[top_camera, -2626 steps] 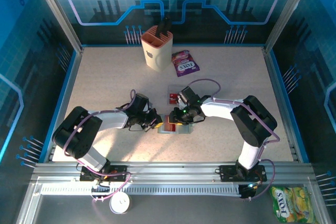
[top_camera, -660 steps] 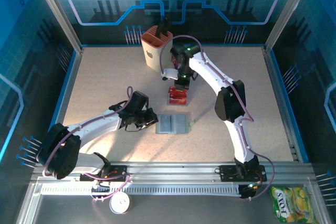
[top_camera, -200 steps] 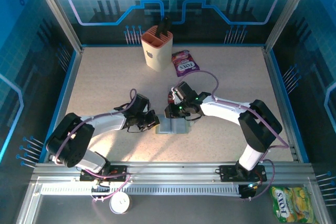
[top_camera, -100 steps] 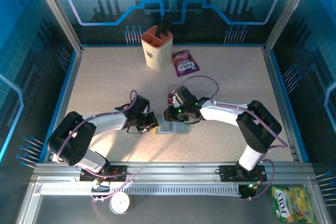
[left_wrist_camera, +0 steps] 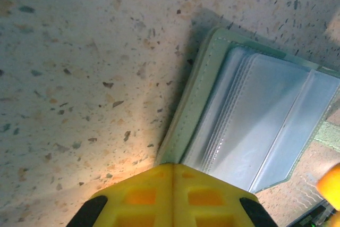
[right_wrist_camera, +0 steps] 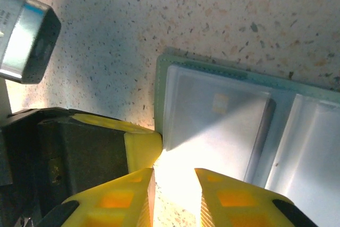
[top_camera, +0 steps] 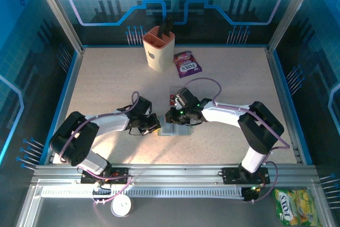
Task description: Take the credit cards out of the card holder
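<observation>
The card holder [top_camera: 178,128] lies open and flat on the speckled table, its clear sleeves [left_wrist_camera: 265,126] looking pale. My left gripper [top_camera: 154,125] is shut, and its yellow fingertips [left_wrist_camera: 172,169] touch the holder's left corner. My right gripper [top_camera: 171,117] hovers over that same left end. Its jaws stand slightly apart at the sleeve's [right_wrist_camera: 218,120] near edge, in bright glare [right_wrist_camera: 174,176], and I cannot tell whether they touch it. A left fingertip [right_wrist_camera: 143,147] sits right beside them. Red credit cards [top_camera: 173,99] lie in a small pile just behind the holder, partly hidden by the right arm.
A beige slotted cup [top_camera: 158,49] and a purple candy packet [top_camera: 187,63] stand at the back of the table. Enclosure walls ring the table. A yellow packet [top_camera: 295,206] and a white disc [top_camera: 121,204] lie outside, beyond the front rail.
The right gripper came back from the card pile and, in the last second, eased up and left over the holder's left end. The left gripper stayed shut at the holder's corner.
</observation>
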You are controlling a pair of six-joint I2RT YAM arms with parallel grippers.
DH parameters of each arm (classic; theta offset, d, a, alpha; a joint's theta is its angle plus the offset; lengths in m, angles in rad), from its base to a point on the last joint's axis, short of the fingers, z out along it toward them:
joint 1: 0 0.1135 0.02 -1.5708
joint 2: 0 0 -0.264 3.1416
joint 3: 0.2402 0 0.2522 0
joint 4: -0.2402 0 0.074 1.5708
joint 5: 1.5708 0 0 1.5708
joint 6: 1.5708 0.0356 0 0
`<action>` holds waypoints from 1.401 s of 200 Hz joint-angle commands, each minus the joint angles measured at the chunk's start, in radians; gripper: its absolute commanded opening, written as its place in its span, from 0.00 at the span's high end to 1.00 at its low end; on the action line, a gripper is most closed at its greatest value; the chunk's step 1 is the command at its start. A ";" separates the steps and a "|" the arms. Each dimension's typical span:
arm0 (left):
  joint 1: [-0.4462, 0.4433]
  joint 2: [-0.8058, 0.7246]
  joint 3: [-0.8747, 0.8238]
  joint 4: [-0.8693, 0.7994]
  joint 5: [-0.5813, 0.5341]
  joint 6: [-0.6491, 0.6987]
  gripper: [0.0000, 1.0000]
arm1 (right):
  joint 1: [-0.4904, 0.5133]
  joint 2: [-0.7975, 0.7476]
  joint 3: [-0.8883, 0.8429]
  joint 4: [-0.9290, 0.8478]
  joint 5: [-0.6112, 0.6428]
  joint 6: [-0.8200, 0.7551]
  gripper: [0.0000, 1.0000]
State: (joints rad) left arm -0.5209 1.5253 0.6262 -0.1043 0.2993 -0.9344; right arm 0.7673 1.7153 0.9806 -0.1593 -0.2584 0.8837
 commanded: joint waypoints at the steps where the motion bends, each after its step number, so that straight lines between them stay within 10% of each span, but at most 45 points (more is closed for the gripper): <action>1: 0.000 0.017 -0.029 0.018 0.014 -0.026 0.93 | 0.009 0.037 0.033 -0.039 -0.047 0.021 0.73; 280: -0.003 0.010 -0.062 0.056 0.009 -0.041 0.92 | -0.011 0.009 -0.045 0.075 -0.050 0.012 0.67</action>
State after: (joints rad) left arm -0.5205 1.5192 0.5907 -0.0341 0.3080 -0.9688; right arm 0.7647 1.7332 0.9165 -0.0898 -0.2970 0.9043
